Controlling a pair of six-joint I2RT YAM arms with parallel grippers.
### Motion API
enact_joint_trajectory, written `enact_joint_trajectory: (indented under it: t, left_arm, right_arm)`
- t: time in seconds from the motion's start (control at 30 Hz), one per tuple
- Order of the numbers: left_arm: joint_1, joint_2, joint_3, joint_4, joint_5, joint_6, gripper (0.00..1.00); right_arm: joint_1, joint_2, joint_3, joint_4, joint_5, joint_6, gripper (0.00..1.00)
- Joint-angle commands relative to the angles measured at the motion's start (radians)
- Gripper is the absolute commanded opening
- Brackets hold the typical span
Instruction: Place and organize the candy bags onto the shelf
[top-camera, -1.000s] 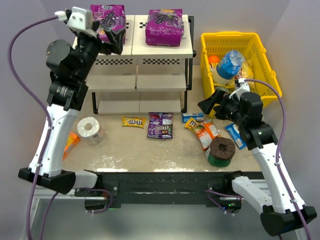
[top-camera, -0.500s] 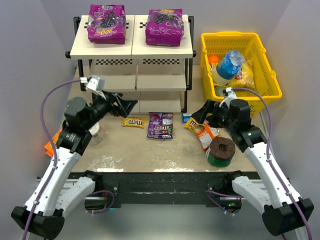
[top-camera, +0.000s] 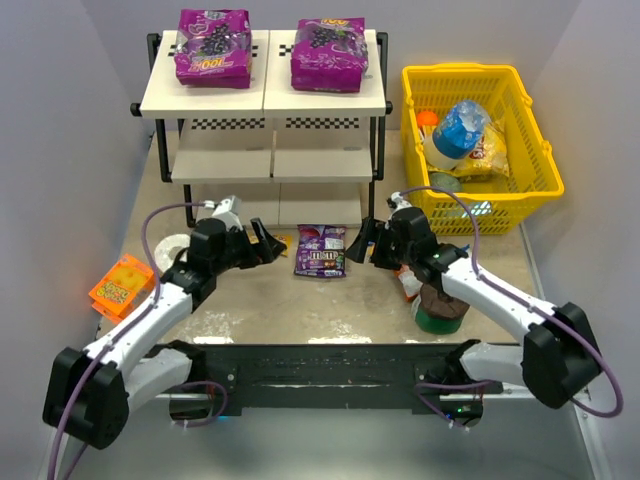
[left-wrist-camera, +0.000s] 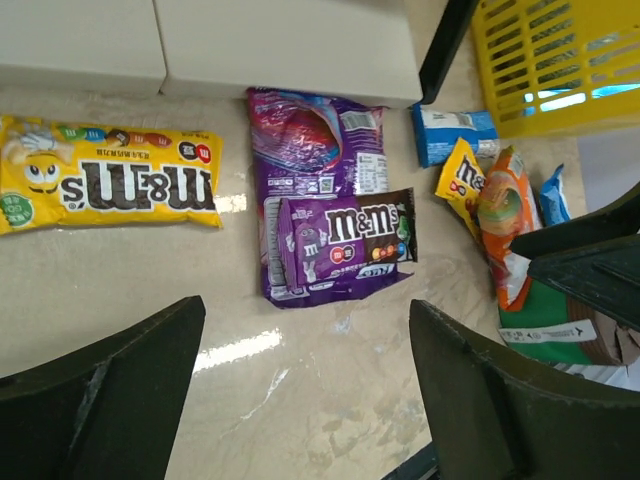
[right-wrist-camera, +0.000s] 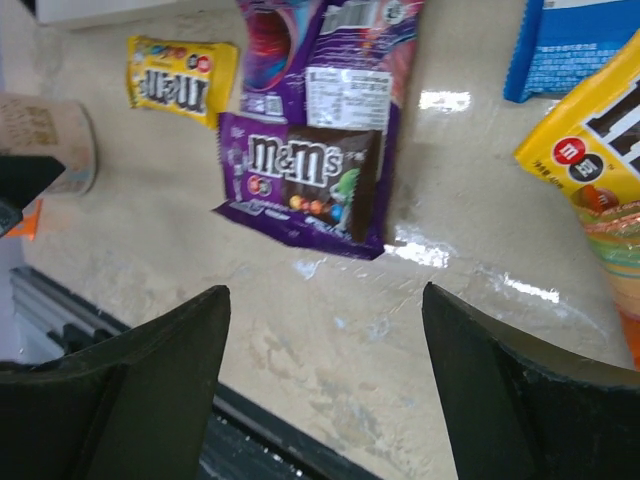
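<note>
Two large purple candy bags (top-camera: 213, 47) (top-camera: 329, 52) lie on the top board of the shelf (top-camera: 265, 98). A dark-purple M&M's bag (top-camera: 320, 250) lies on the table in front of the shelf, and also shows in the left wrist view (left-wrist-camera: 335, 240) and the right wrist view (right-wrist-camera: 305, 180). A yellow M&M's bag (left-wrist-camera: 110, 185) lies to its left. Blue (left-wrist-camera: 455, 135), yellow (left-wrist-camera: 460, 172) and orange (left-wrist-camera: 500, 220) bags lie to its right. My left gripper (top-camera: 272, 243) (left-wrist-camera: 305, 310) is open and empty, low over the table left of the dark-purple bag. My right gripper (top-camera: 362, 243) (right-wrist-camera: 325, 292) is open and empty just right of it.
A yellow basket (top-camera: 470, 75) with a blue-capped bottle (top-camera: 460, 128) stands at the right. An orange box (top-camera: 122, 285) and a paper roll (top-camera: 170, 250) lie at the left. A green-and-brown roll (top-camera: 440, 305) sits under my right arm.
My left arm has come down from the top shelf, leaving the large purple bag there, to the table. My right arm has swung left from the basket toward the dark-purple bag.
</note>
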Motion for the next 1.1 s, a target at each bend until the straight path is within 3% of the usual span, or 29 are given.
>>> enact_joint_trajectory:
  t: [0.0, 0.17, 0.37, 0.47, 0.6, 0.9, 1.07]
  left_arm:
    - [-0.035, 0.083, -0.012, 0.165, -0.058, -0.065, 0.86]
    - [-0.082, 0.182, -0.026, 0.229, -0.071, -0.069, 0.81]
    - [-0.091, 0.252, -0.053, 0.281, -0.075, -0.071, 0.81]
    - [-0.093, 0.275, -0.067, 0.313, -0.066, -0.072, 0.80]
    - [-0.095, 0.311, -0.081, 0.370, -0.042, -0.060, 0.80]
    - [-0.098, 0.468, -0.049, 0.548, 0.076, -0.059, 0.78]
    - [-0.108, 0.531, -0.033, 0.637, 0.141, -0.080, 0.72]
  right_arm:
    - [0.003, 0.090, -0.017, 0.152, 0.070, 0.025, 0.78]
    - [0.028, 0.240, -0.031, 0.319, 0.045, -0.004, 0.69]
    - [0.031, 0.365, 0.008, 0.370, 0.039, -0.013, 0.56]
    - [0.031, 0.403, 0.020, 0.367, 0.042, -0.012, 0.45]
    - [0.031, 0.414, 0.021, 0.351, 0.050, -0.009, 0.23]
    - [0.032, 0.453, 0.040, 0.328, 0.046, -0.030, 0.20]
    - [0.032, 0.459, 0.037, 0.328, 0.050, -0.033, 0.20]
